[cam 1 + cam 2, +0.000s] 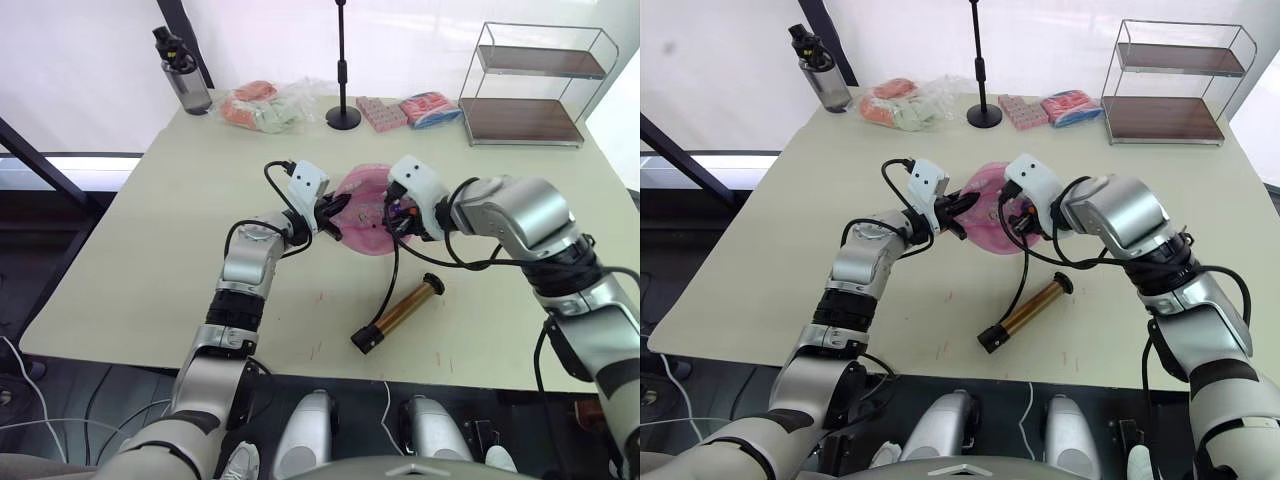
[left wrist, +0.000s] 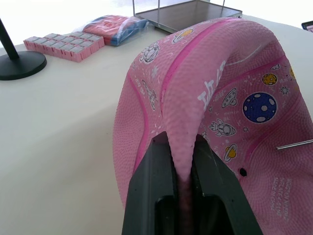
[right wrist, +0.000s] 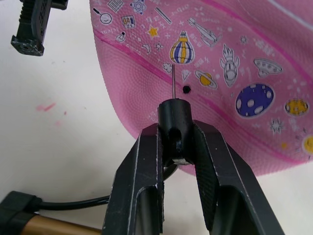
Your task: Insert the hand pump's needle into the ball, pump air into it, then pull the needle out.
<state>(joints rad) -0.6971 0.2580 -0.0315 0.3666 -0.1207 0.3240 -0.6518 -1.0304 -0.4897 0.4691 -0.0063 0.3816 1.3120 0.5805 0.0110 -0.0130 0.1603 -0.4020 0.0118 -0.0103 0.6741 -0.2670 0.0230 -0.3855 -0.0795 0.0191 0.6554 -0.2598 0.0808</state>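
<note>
We see the ball [image 1: 365,212], limp and mid-table, its folded edge pinched in our left gripper [image 2: 183,188]. Our right gripper [image 3: 177,147] clamps the needle [image 3: 173,81], tip just beside the valve hole [image 3: 186,89]. The hand pump [image 1: 398,314] lies nearer us; a wire shelf [image 1: 533,85], bottle [image 1: 183,72] and packets [image 1: 262,107] stand behind.

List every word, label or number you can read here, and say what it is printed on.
Nothing reads for certain.
White lettering on the ball: too distorted to read.
Small white print near the ball's valve hole: too small to read.
Water bottle, packets: no legible text.
</note>
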